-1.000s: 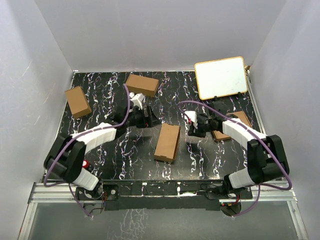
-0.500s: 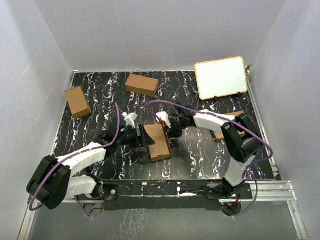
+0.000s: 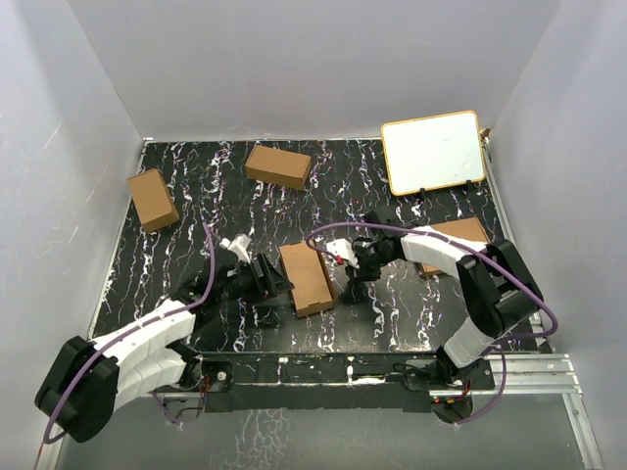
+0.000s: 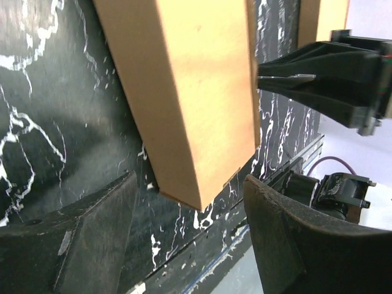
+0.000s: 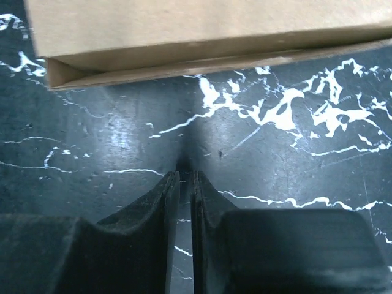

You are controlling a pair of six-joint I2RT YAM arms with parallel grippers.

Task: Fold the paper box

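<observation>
Box (image 3: 307,277): light, stiff, crushable card, I judge; I'd grip its long sides; left gripper (image 3: 276,281) spread at one corner, right gripper (image 5: 185,174) pressed together, empty.

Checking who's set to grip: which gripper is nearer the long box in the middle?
Left. The left gripper, open, straddles a corner on the box's left side. The right gripper, shut, points at its right side across a gap of table.

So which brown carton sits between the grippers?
The slim oblong paper box at centre; the left carton and the rear carton are shorter and sit far off.
</observation>
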